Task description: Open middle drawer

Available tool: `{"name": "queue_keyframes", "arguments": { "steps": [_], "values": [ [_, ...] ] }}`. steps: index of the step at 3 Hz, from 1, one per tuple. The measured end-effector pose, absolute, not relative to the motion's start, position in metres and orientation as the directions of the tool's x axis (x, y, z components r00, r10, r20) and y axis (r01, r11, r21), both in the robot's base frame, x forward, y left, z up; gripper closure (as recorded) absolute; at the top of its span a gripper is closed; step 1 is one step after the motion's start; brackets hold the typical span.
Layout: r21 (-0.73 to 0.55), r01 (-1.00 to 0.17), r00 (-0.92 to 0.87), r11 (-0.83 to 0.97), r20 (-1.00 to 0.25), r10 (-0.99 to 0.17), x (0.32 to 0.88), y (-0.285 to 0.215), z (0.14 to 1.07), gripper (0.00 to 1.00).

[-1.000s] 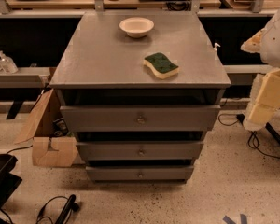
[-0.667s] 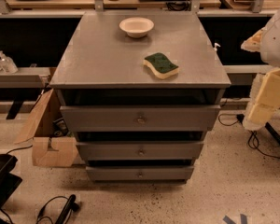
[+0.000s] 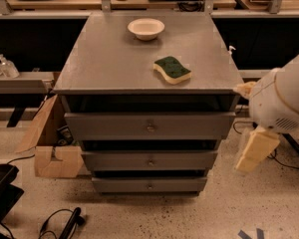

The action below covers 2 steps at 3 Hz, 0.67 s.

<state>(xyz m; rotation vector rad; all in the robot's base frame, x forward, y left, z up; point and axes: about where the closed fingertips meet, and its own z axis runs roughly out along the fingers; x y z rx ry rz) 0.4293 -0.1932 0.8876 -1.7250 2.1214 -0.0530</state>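
A bowl (image 3: pixel 146 28) sits by the tabletop's (image 3: pixel 104 59) back edge, a sponge (image 3: pixel 172 69) near its front-right corner, the middle drawer (image 3: pixel 189 161) shut; the gripper (image 3: pixel 256 151), apparently, hangs beyond the right edge, fully open.

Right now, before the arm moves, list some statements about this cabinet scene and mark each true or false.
1. The gripper hangs to the right of the cabinet, not touching the middle drawer. True.
2. The sponge lies inside the bowl. False: the sponge lies on the cabinet top, apart from the bowl.
3. The middle drawer has two handles. False: it has one small round knob at its centre.
4. A cardboard box stands on the floor left of the cabinet. True.
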Motion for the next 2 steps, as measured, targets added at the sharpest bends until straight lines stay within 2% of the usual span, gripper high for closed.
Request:
{"name": "queue_keyframes", "arguments": {
  "steps": [2],
  "values": [
    [-0.354, -0.916, -0.088, 0.19, -0.285, -0.954, 0.425, -0.174, 0.789, 0.0]
  ]
}}
